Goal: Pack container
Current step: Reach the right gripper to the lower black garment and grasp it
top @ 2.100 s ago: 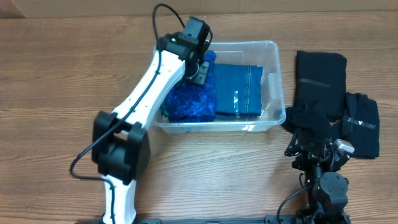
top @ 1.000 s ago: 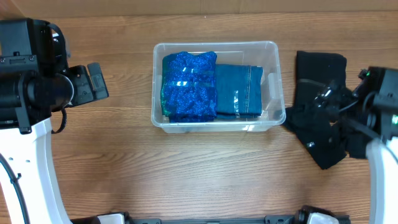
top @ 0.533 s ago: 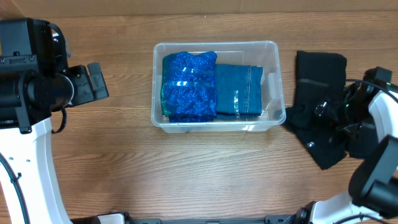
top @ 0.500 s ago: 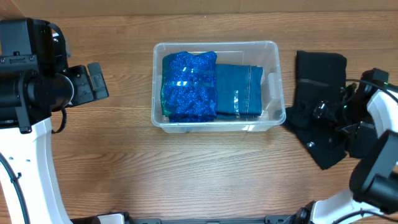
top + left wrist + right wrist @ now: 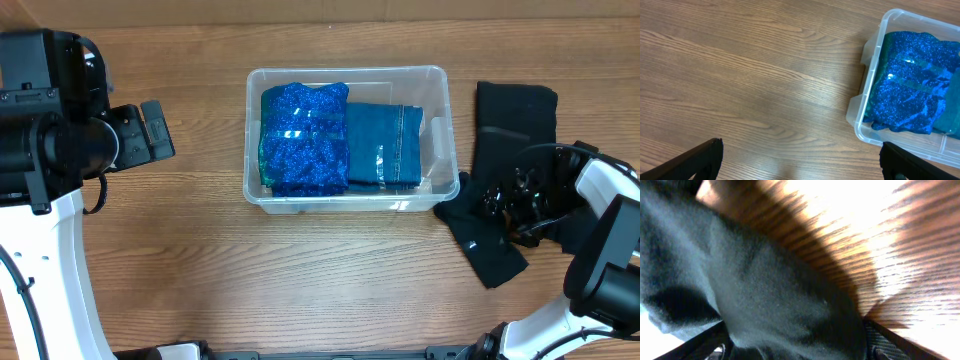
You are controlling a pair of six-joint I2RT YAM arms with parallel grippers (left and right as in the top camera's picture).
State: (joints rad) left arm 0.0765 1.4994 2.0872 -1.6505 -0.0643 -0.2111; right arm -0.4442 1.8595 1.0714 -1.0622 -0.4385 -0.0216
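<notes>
**Right gripper down in black cloth beside the part-filled container**

The wooden table (image 5: 330, 280) carries the container (image 5: 345, 71) at its centre, a little toward the far edge. Inside, a glittery blue cloth (image 5: 303, 138) fills the left side. A folded teal cloth (image 5: 383, 145) lies touching it on the right, and a narrow strip by the right wall is bare. Just right of the container lies black cloth (image 5: 514, 120), with one flap reaching toward the near edge. The right gripper (image 5: 512, 203) sits low on this cloth. Its wrist view shows dark fabric bulging between its fingers (image 5: 890, 343), but I cannot tell whether they pinch it. The left gripper (image 5: 156, 128) hangs well left of the container, fingers wide apart with nothing between them
</notes>
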